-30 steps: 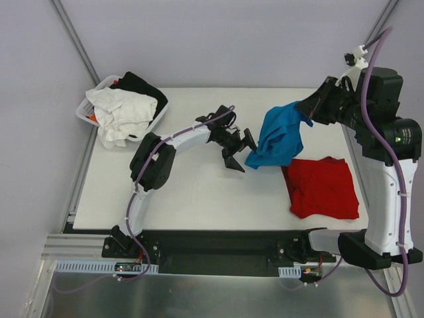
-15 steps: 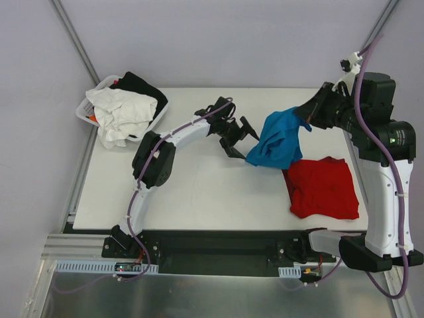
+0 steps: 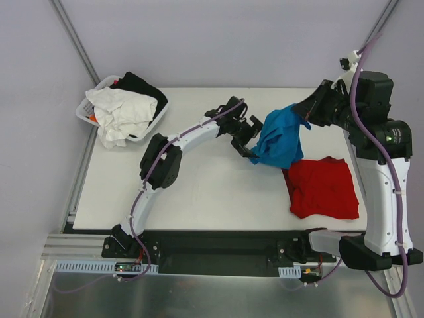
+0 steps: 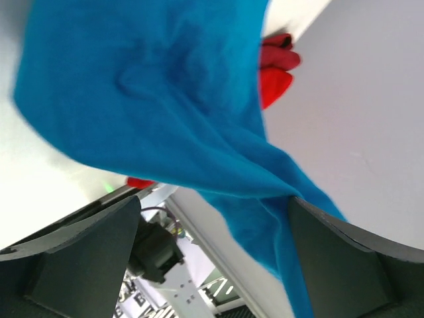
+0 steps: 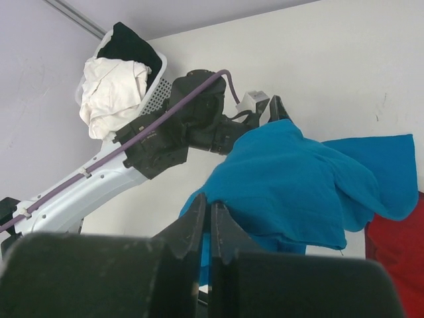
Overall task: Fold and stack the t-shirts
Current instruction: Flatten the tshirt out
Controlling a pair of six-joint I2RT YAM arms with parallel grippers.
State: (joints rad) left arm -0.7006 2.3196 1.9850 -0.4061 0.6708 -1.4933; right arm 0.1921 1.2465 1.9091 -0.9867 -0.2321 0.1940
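while right hand (image 5: 207,209) pinches soft blue shirt (image 3: 279,136) — crumpled | left hand (image 3: 250,138) spread wide

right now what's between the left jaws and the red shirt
The hanging blue shirt; the top and left wrist views both show it.

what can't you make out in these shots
- Top view: tips of the left tool overlap the edge of the blue t-shirt, contact unclear; its wrist view is blurred.
- Right wrist view: the red t-shirt is cut off by the frame edge; the left wrist view shows only slivers.
- Top view: the orange thing under the white cloth in the basket is too small to name.
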